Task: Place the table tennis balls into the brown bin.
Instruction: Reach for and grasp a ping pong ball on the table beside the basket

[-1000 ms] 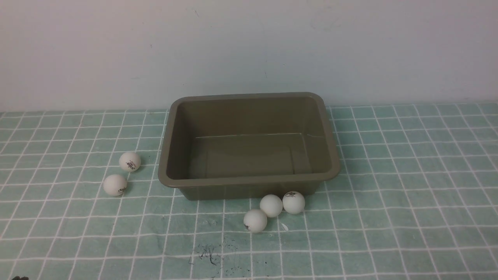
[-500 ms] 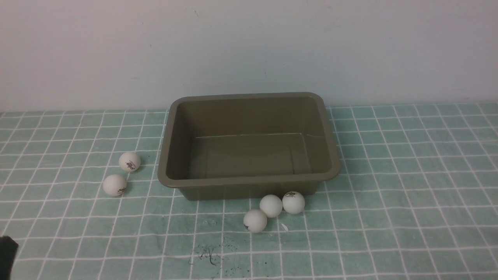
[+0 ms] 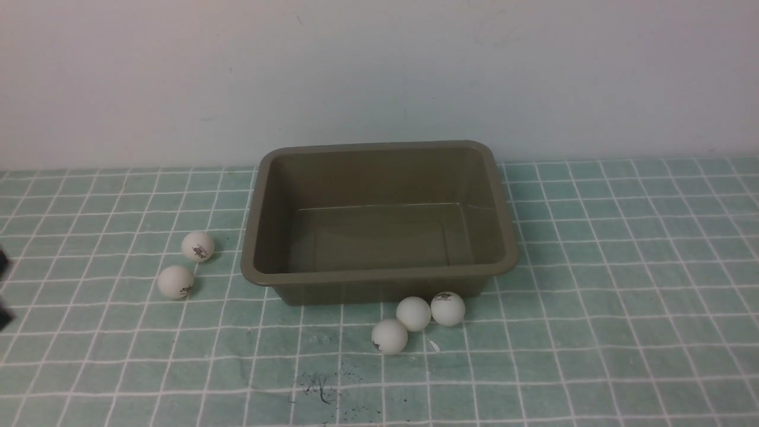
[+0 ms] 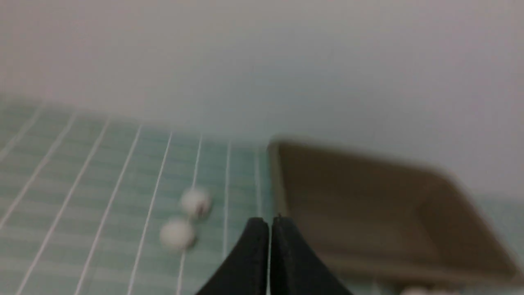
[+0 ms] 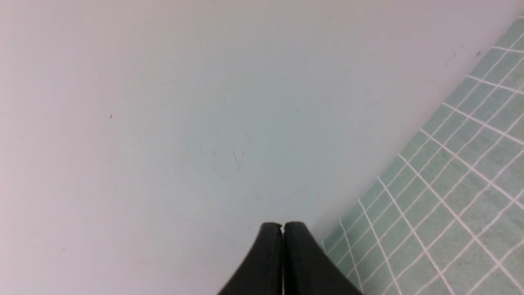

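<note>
The brown bin (image 3: 379,276) stands empty in the middle of the green checked cloth. Two table tennis balls (image 3: 197,246) (image 3: 175,281) lie to its left, apart from its wall. Three more (image 3: 389,336) (image 3: 413,313) (image 3: 447,308) cluster at its front wall. My left gripper (image 4: 269,223) is shut with nothing in it; its blurred wrist view shows the left pair of balls (image 4: 195,202) and the bin (image 4: 368,213) ahead. Only a dark sliver of the left arm (image 3: 3,290) shows at the front view's left edge. My right gripper (image 5: 283,226) is shut and empty, facing the wall.
A pale wall (image 3: 379,71) rises right behind the bin. The checked cloth (image 3: 622,267) covers the whole table. Dark scribble marks (image 3: 320,388) and a small white fleck (image 3: 434,347) lie on the cloth in front of the balls.
The dark left arm has risen along the front view's left edge, from the bottom corner to about mid-height. Balls and bin have not moved.
</note>
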Robot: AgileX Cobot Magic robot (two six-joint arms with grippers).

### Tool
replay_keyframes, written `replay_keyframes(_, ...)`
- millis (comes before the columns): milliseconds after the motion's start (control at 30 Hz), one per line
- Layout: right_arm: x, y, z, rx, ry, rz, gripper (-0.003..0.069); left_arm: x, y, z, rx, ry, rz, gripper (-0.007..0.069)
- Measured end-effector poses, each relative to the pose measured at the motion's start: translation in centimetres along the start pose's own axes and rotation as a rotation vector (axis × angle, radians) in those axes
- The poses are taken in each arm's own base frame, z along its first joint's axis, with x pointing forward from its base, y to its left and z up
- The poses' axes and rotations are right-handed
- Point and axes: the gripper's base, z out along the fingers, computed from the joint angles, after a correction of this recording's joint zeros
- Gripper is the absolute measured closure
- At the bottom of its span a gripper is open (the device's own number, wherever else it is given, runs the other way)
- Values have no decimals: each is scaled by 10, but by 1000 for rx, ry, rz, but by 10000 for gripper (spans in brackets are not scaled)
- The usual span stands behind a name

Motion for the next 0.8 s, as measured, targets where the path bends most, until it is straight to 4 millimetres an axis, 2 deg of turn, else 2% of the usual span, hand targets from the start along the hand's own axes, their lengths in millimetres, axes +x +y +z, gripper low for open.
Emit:
replay_keyframes(67, -1, 0, 0, -2, -10, 4, 664, -5, 0, 32, -61, 233, 39, 629)
replay_keyframes(133, -1, 0, 0, -3, -8, -4, 664, -3, 2, 62, -98, 396, 79, 629)
replay_keyframes(167, 1, 1, 0, -4, 18, -33, 664, -3, 4, 80, -112, 473, 99, 629)
replay_keyframes(233, 4, 8, -1, -15, 95, -104, 664, -4, 5, 103, -125, 541, 126, 629)
replay_keyframes(267, 3, 20, -2, -28, 178, -198, 664, -3, 7, 119, -135, 584, 130, 629)
replay_keyframes(300, 3, 22, -2, -29, 189, -219, 664, -3, 7, 119, -135, 584, 130, 629)
replay_keyframes(333, -1, 40, 0, -22, 311, -339, 664, -5, 8, 143, -144, 622, 140, 629)
replay_keyframes(367, -5, 52, 2, -12, 378, -421, 664, -8, 9, 156, -148, 629, 145, 629)
replay_keyframes(467, -7, 65, 12, 47, 562, -548, 664, -12, 11, 179, -160, 636, 167, 629)
replay_keyframes(567, -13, 81, 33, 101, 779, -670, 664, -16, 14, 206, -178, 651, 204, 629)
replay_keyframes(667, -16, 92, 54, 107, 909, -732, 643, -12, 19, 227, -191, 686, 247, 619)
replay_keyframes(767, -13, 95, 78, 96, 1004, -743, 602, -7, 24, 245, -199, 705, 284, 569)
replay_keyframes(800, -11, 97, 87, 75, 1028, -754, 573, -2, 27, 253, -205, 721, 295, 524)
